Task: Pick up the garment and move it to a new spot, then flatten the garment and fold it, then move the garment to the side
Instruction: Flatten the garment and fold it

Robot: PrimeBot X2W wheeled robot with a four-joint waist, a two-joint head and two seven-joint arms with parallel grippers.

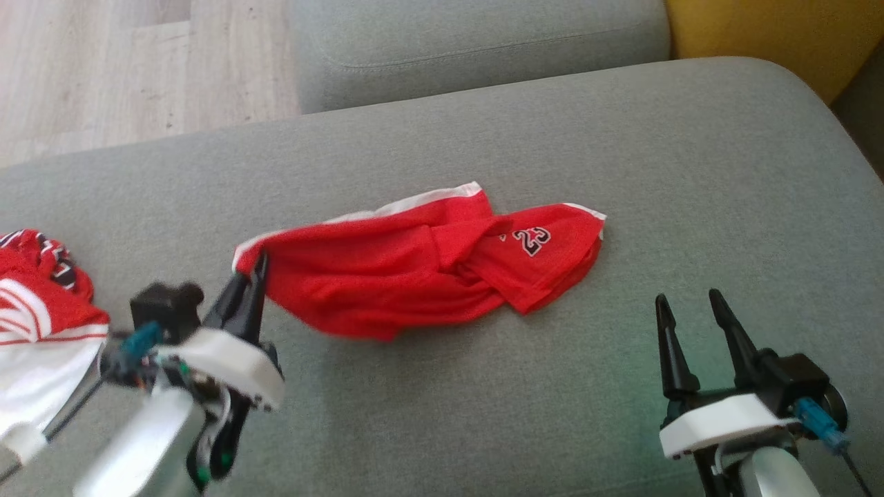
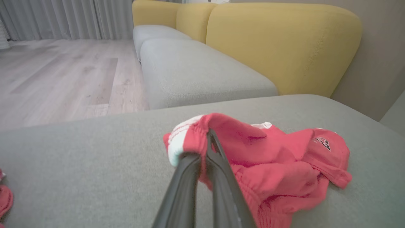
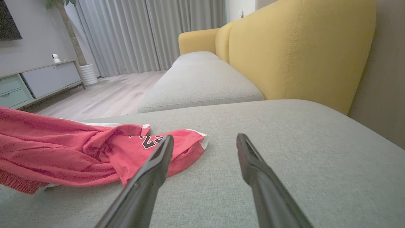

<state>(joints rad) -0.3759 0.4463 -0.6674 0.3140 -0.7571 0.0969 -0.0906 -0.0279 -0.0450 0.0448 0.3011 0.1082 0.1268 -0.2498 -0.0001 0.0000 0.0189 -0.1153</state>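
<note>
Garment [image 1: 414, 269], a crumpled pair of red shorts with white trim, lies mid-way along the grey sofa seat [image 1: 690, 159]. At its left end, the left gripper [image 1: 255, 266] is clamped on a white-edged corner. Off to the right, the right gripper [image 1: 687, 298] hovers with fingers spread, holding nothing.

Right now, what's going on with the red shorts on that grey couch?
The left end effector is shut on a white-trimmed edge of the red basketball shorts, which lie crumpled on the grey sofa cushion, not yet flattened or folded. The right end effector hangs open to their right, apart from them. A second red and white garment lies at the far left.
</note>
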